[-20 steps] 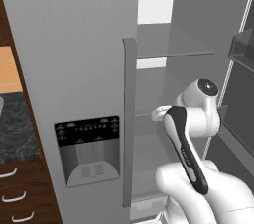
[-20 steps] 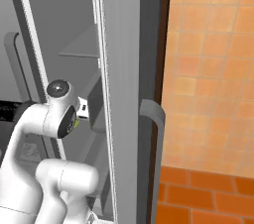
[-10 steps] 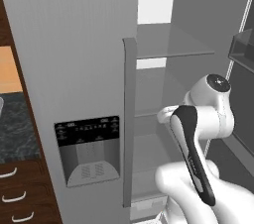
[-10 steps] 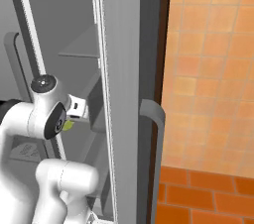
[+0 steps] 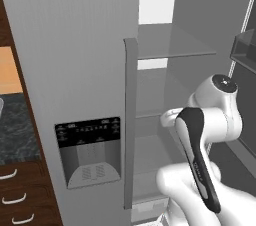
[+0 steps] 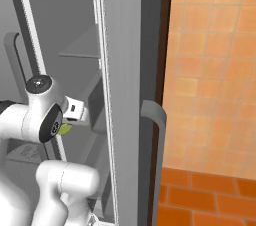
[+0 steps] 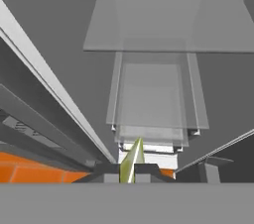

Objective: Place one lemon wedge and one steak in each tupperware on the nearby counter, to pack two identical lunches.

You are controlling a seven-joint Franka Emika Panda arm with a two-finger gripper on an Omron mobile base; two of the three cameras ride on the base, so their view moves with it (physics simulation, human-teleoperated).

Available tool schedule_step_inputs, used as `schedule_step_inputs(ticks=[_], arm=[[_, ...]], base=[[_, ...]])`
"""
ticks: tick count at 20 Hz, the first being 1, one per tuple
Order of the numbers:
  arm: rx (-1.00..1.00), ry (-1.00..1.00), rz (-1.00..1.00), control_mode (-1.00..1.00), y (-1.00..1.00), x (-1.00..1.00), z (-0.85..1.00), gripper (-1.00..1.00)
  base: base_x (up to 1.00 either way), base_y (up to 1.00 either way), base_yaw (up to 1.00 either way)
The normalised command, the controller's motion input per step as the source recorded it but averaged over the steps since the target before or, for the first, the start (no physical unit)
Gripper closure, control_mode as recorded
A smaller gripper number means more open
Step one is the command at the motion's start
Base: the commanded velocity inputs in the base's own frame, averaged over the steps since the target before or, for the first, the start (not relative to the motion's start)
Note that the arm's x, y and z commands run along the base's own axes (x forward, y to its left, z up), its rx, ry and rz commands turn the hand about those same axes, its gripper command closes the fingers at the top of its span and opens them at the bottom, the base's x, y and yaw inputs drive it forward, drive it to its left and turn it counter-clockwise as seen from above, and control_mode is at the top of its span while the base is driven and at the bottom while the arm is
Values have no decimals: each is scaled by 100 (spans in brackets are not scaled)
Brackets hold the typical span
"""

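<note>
Claw (image 7: 127, 172) clamped on lemon wedge (image 7: 131, 160), wedge upright between fingertips. Fridge shelf (image 7: 158, 20) ahead of claw. Since earlier frame, arm swung further from fridge door (image 5: 75, 70); surface (image 5: 15, 130) far left.

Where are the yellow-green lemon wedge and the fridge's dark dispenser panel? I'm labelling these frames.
yellow-green lemon wedge (image 7: 132, 161), hand view, its thin edge between the claw's tips.
dark dispenser panel (image 5: 88, 132), left base view, its button strip on the grey door.
</note>
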Motion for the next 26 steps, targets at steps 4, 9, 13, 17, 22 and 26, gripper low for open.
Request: schedule_step_inputs(ticks=[4, 9, 13, 17, 22, 26], arm=[[0, -3, 0, 100, 0, -40, 0, 100], [0, 0, 0, 100, 0, 0, 0, 100], [0, 0, 0, 100, 0, 0, 0, 100], [0, 0, 0, 100, 0, 0, 0, 100], [0, 0, 0, 100, 0, 0, 0, 100], [0, 0, 0, 100, 0, 0, 0, 100]], base=[[-19, 0, 0], [-96, 25, -1], [-59, 86, -7], [-16, 100, -3], [-1, 100, -2], [0, 100, -4]])
